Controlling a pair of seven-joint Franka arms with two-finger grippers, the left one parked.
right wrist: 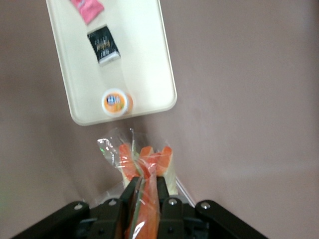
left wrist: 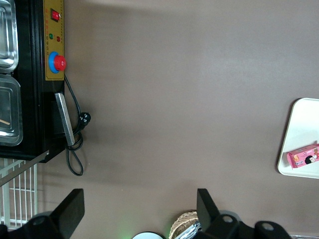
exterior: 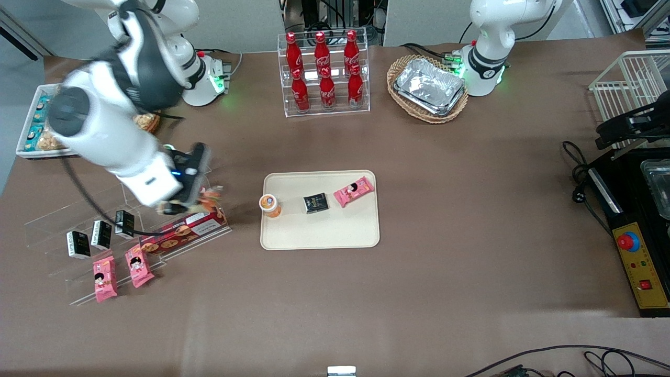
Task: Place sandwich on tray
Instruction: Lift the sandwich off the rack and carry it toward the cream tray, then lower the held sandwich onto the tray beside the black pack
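Note:
My gripper [right wrist: 146, 185] is shut on the sandwich [right wrist: 144, 164], a clear-wrapped wedge with orange and green layers; the wrap's end sticks out past the fingers. In the front view the gripper [exterior: 198, 201] hangs above the clear display stand [exterior: 104, 246] at the working arm's end, with the sandwich [exterior: 210, 197] showing at its tip. The cream tray [exterior: 320, 233] lies flat mid-table, a short way off toward the parked arm's end. The tray [right wrist: 137, 59] holds an orange cup [right wrist: 115, 102], a black packet [right wrist: 103, 44] and a pink packet [right wrist: 87, 8].
The stand carries pink snack packets [exterior: 104, 277], small black packets [exterior: 100, 234] and a red biscuit box [exterior: 183, 233]. A rack of red bottles [exterior: 323, 73] and a basket of foil trays [exterior: 428, 88] stand farther back. A white snack tray [exterior: 25, 137] sits at the table's edge.

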